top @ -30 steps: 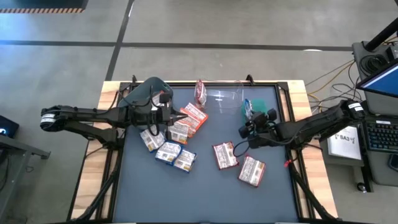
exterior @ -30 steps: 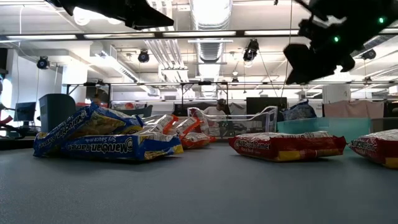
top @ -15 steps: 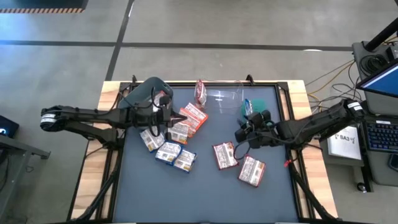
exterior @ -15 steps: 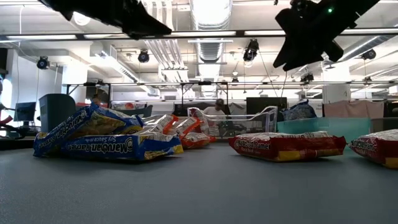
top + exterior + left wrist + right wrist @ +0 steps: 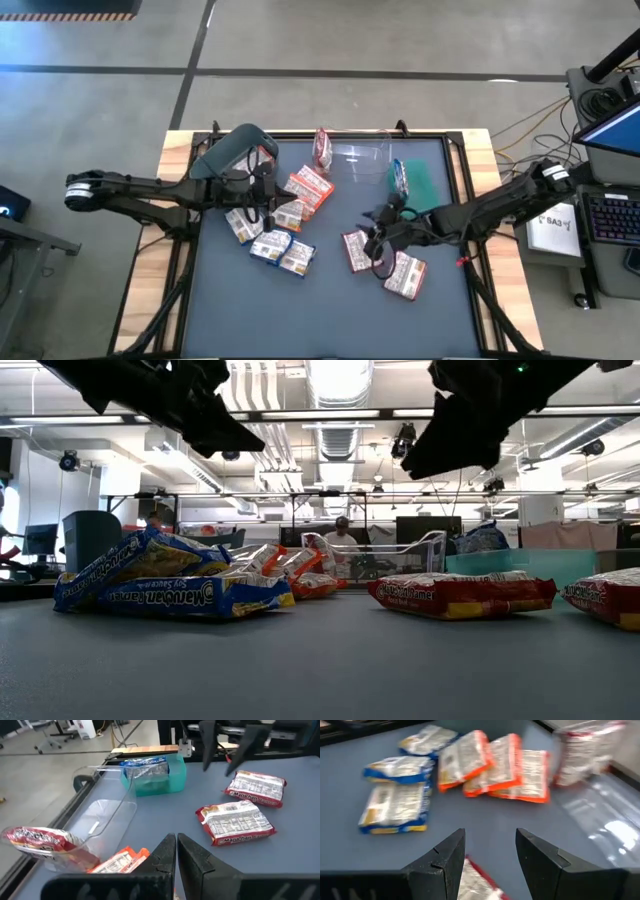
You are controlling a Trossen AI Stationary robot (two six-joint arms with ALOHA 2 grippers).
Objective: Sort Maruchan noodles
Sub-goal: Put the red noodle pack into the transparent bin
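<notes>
Blue-and-white packets (image 5: 270,244) and orange ones (image 5: 310,186) lie heaped left of the table's centre. Two maroon packets (image 5: 360,250) (image 5: 405,275) lie flat right of centre. One maroon packet (image 5: 322,148) stands in the clear bin, and one blue packet (image 5: 398,178) stands in the green bin. My left gripper (image 5: 262,190) hangs shut over the heap, touching nothing. My right gripper (image 5: 490,851) is open above the nearer-to-centre maroon packet (image 5: 476,881), apart from it.
Three bins stand along the far edge: the grey bin (image 5: 235,150), the clear bin (image 5: 362,155) and the green bin (image 5: 420,175). Bare grey mat (image 5: 330,310) stretches along the near side. The room behind holds desks and a person far off.
My right gripper has swung from beside the green bin toward the table's left and near edge, coming over the maroon packets. My left gripper has sunk a little toward the heap. No packet has moved.
</notes>
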